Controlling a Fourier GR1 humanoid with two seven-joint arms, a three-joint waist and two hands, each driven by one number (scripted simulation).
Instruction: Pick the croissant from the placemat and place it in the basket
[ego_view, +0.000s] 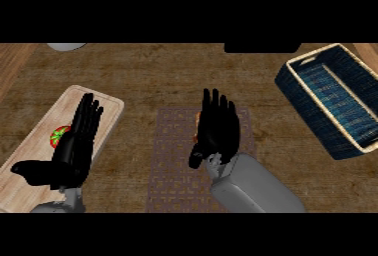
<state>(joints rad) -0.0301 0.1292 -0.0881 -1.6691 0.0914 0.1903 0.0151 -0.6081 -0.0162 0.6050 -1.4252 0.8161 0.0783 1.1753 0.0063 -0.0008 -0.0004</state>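
On the brown wooden surface (148, 75), the right robot hand (217, 127) lies flat over the patterned placemat (171, 165), its fingers straight and close together, pointing toward the far edge, with the thumb hanging down at its left side. It has hold of nothing that shows. Only a thin orange-brown sliver of the croissant (198, 120) peeks out at the left edge of this hand, on the upper part of the placemat; the rest is hidden beneath the palm, and whether the hand touches it cannot be told. The dark blue basket (310, 100) with its pale rim sits tilted at the right, well apart from the placemat. The left robot hand (77, 140) hovers over a light wooden cutting board (29, 145) at the left, fingers straight and thumb spread outward, partly covering a red and green item (59, 136) on the board.
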